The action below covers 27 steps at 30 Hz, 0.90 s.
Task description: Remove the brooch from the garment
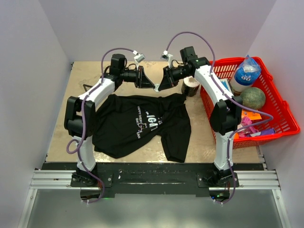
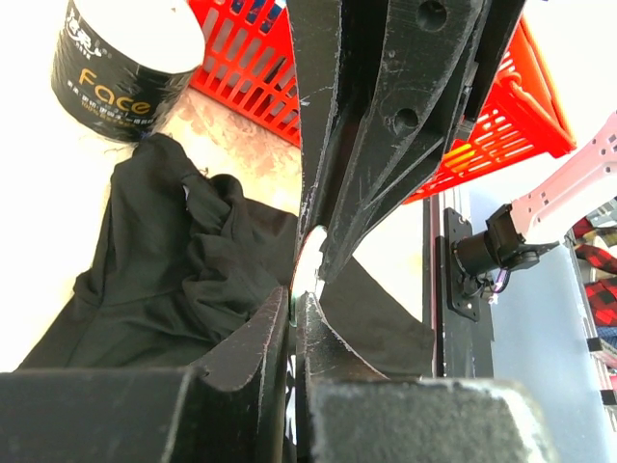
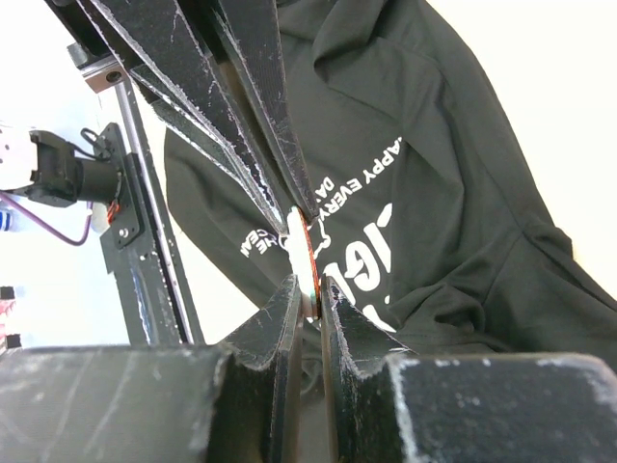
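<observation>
The garment [image 1: 137, 123] is a black T-shirt with white lettering, lying crumpled on the tan table between the arms. Above its upper edge both grippers meet tip to tip. Between them hangs the brooch [image 1: 156, 88], seen edge-on as a small thin pale piece with a reddish rim [image 3: 310, 253], clear of the cloth. My left gripper [image 2: 292, 301] is shut on one end of it, and my right gripper [image 3: 310, 289] pinches the other end. The lettering on the garment [image 3: 453, 193] shows below the right gripper's jaws.
A dark roll with a white top [image 1: 191, 85] stands just right of the shirt's collar, also visible as the roll [image 2: 120, 68]. A red basket [image 1: 285, 124] with a bottle, a ball and several small items fills the right side. The metal rail [image 1: 152, 179] runs along the near edge.
</observation>
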### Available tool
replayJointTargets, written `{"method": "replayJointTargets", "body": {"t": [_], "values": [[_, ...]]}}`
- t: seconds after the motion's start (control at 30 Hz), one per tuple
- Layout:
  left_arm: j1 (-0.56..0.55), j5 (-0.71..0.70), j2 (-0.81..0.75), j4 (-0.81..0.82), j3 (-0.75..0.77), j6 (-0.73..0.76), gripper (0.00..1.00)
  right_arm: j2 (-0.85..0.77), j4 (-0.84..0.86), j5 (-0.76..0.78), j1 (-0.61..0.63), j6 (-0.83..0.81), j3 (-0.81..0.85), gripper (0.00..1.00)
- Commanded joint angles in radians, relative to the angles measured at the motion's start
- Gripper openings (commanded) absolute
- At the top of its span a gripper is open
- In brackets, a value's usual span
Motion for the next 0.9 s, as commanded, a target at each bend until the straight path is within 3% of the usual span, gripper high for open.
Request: {"method": "replayJointTargets", "body": {"t": [0.0,0.13,0.23,0.4,0.5,0.6,0.7,0.73,0.77,0.87], "values": [[-0.009,0.055,0.011,0.109,0.034,-0.064,0.03,0.009,0.034,-0.035,0.013,0.017,0.053,0.13],[-0.009,0.063,0.014,0.122,0.034,-0.078,0.10,0.019,0.040,-0.036,0.018,0.026,0.064,0.13],[-0.009,0.066,0.019,0.130,0.035,-0.081,0.02,0.022,0.040,-0.036,0.018,0.028,0.067,0.14],[-0.009,0.094,0.022,0.186,0.029,-0.129,0.00,0.031,0.045,-0.033,0.020,0.039,0.067,0.15],[-0.001,0.092,0.007,0.160,0.030,-0.115,0.00,0.037,0.062,-0.018,0.015,0.068,0.068,0.28],[0.020,0.081,-0.012,0.070,0.032,-0.046,0.00,0.031,0.075,-0.009,0.004,0.088,0.082,0.52],[0.050,0.055,-0.024,-0.078,0.040,0.075,0.00,0.017,0.086,-0.016,-0.026,0.098,0.094,0.60],[0.063,0.033,-0.029,-0.120,0.049,0.151,0.00,0.013,0.089,-0.018,-0.039,0.114,0.097,0.68],[0.071,0.017,-0.032,-0.171,0.060,0.203,0.00,0.003,0.091,-0.033,-0.051,0.121,0.099,0.94],[0.111,-0.082,-0.069,-0.427,0.101,0.455,0.00,-0.020,0.099,-0.038,-0.114,0.138,0.090,0.99]]}}
